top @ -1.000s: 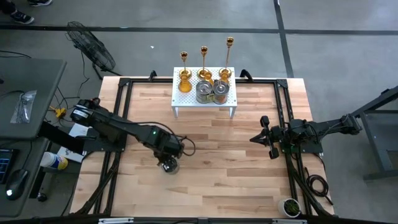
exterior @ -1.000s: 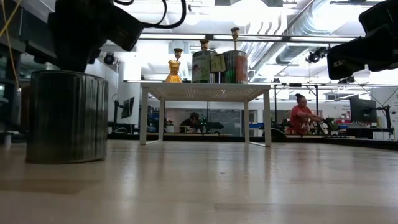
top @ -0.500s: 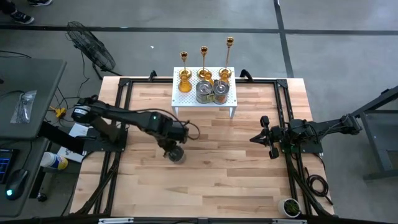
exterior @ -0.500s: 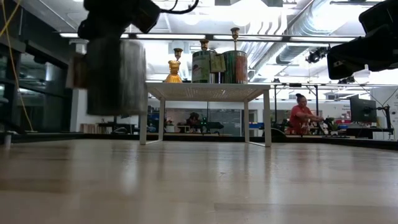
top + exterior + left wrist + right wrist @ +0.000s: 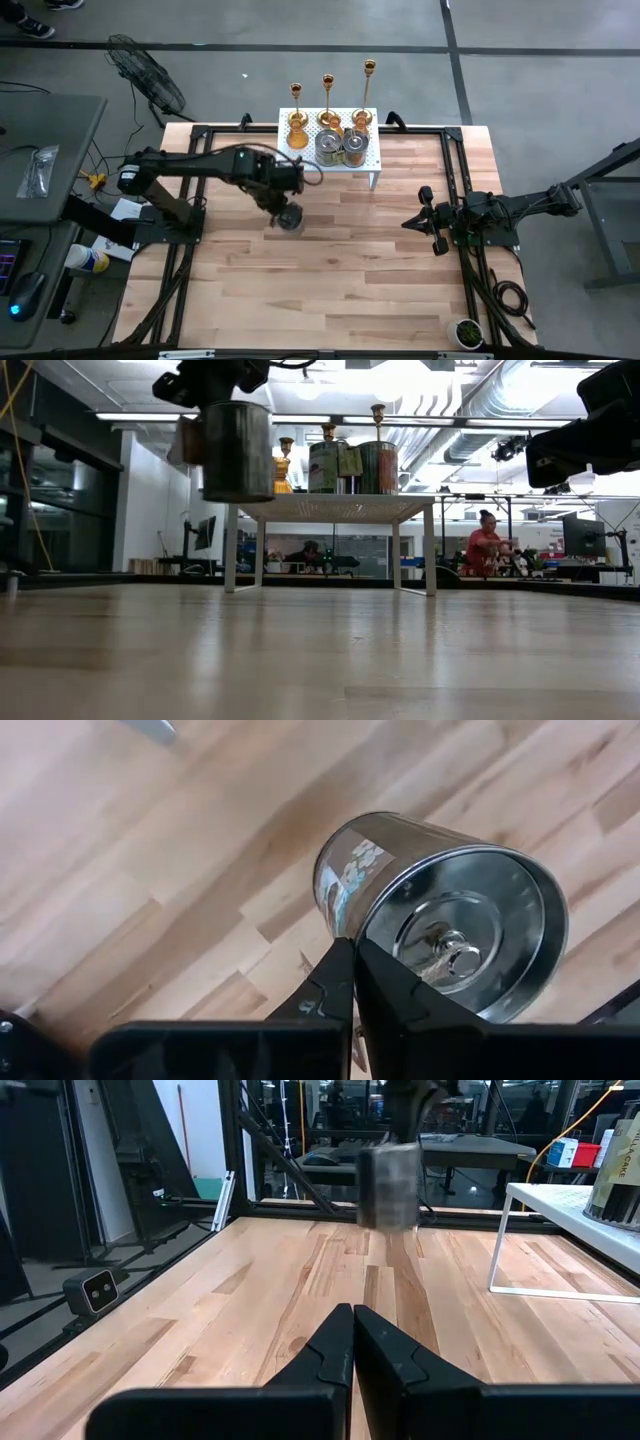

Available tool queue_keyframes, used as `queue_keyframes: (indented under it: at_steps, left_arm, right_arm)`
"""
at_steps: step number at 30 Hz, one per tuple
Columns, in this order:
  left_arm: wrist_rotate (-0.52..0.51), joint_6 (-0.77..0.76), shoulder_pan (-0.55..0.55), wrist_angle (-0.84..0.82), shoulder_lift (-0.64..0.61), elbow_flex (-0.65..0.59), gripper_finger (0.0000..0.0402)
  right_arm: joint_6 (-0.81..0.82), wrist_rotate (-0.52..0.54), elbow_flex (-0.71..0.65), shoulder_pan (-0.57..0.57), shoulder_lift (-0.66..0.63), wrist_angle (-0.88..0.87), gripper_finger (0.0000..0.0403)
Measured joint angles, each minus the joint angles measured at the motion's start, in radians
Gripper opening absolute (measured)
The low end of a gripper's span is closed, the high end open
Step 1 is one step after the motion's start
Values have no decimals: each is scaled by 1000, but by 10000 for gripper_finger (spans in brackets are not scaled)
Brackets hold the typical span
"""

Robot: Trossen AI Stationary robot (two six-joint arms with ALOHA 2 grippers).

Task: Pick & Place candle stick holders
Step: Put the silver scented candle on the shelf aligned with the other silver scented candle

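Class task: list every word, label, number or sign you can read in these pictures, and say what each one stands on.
"ILL CAKE", cut off at the picture's edge and uncertain: label on the racked pot on the white rack.
Label on the carried pot in the left gripper: a printed pattern, no readable words.
Nothing else is legible.

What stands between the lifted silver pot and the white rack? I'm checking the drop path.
Nothing visible does. The left end effector holds the silver pot in the air just off the white rack, on its left-front side. The two silver pots already there fill its front right.
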Motion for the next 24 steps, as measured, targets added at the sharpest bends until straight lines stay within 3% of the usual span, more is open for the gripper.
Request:
queue_keyframes:
  at_steps: [12,24]
  left_arm:
    - [-74,31,150,-92,0,179,0]
    - [-79,81,286,-70,8,196,0]
  right_arm:
    - [0,0,0,0,0,0,3]
    - [0,0,0,0,0,0,3]
